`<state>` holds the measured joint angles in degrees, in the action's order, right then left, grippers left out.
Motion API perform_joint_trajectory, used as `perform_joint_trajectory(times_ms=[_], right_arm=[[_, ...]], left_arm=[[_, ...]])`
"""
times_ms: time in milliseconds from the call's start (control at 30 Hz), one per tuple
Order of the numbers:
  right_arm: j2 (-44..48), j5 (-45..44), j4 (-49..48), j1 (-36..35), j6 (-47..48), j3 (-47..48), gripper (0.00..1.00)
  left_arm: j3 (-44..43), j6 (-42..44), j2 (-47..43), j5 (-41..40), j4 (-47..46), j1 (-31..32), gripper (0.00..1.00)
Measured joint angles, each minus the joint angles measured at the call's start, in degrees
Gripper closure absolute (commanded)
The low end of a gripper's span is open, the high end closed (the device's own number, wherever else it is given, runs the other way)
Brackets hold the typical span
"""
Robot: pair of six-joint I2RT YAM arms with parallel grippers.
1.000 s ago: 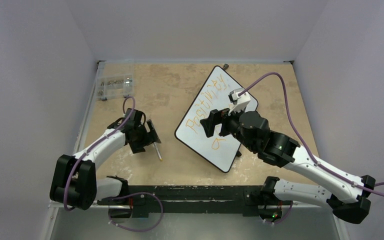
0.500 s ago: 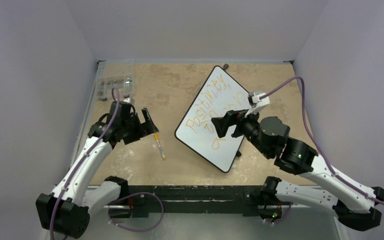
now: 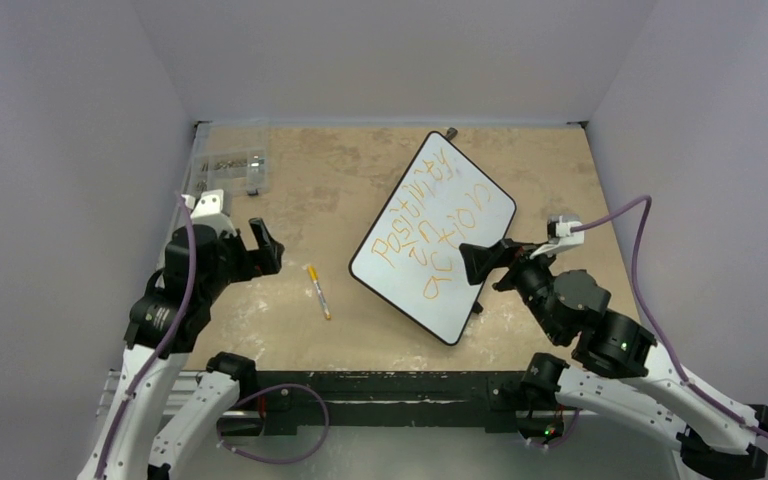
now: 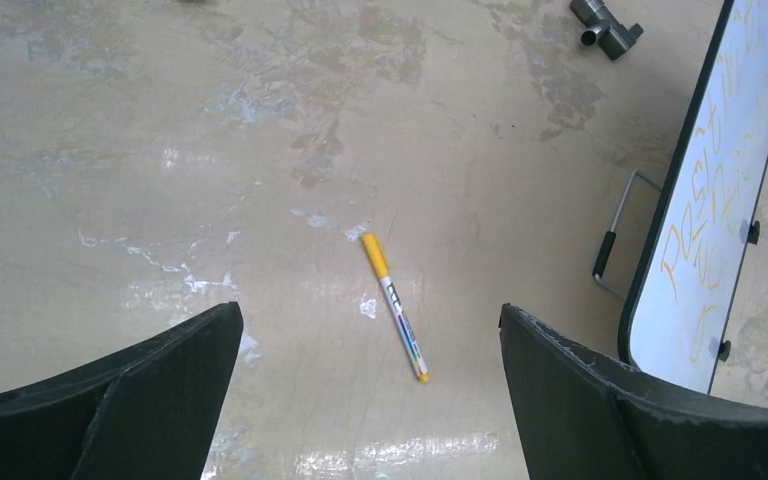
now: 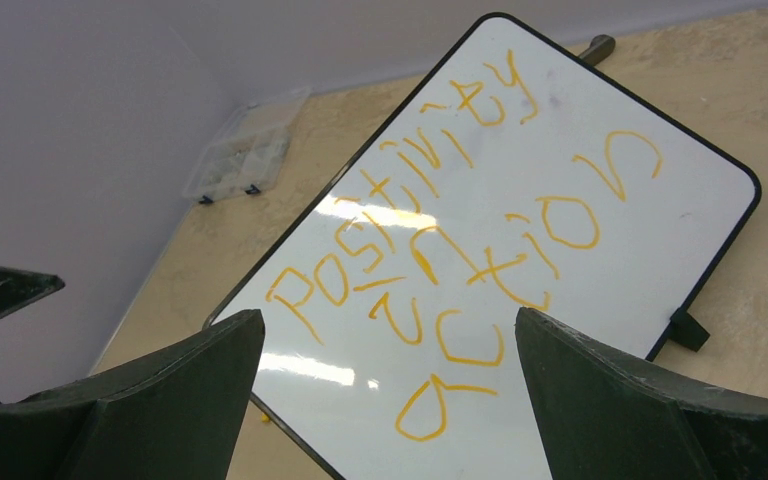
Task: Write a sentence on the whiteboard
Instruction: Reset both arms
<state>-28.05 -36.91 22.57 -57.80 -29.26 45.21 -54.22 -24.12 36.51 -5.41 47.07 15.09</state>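
**A:** Biggest first: what's on the table?

**B:** The whiteboard. It sits right of the middle, turned askew, with one corner pointing at the far edge and the opposite corner toward the near edge. From the left wrist view it looks propped at a tilt on a wire stand.

**A:** And the sentence?

**B:** It's on the board's face in orange-yellow marker, three slanted lines that read "Positivity in action".

**A:** The pincers?

**B:** The right gripper hangs at the board's near-right edge with its fingers spread wide and nothing between them. Its camera looks across the writing. The left gripper is up by the table's left edge, fingers also wide apart and empty, well away from the board.

**A:** Smaller things?

**B:** A clear plastic box sits in the far-left corner. A marker with a yellow cap lies flat on the table between the left gripper and the board, touching neither. A small metal fitting is at the far edge, just beyond the board's far corner.
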Motion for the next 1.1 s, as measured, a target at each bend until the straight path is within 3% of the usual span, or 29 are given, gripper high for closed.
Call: perform_joint_trajectory(times_ms=[200,1100], right_arm=[[5.5,-2.7,-2.0,0.0,-0.3,-4.3,0.01],[5.5,-3.0,-3.3,0.0,-1.6,-3.6,0.01]], left_arm=[[3.5,3.1,-7.2,0.1,-3.1,0.0,0.0],[3.5,4.3,-8.4,2.8,-4.2,0.0,0.0]])
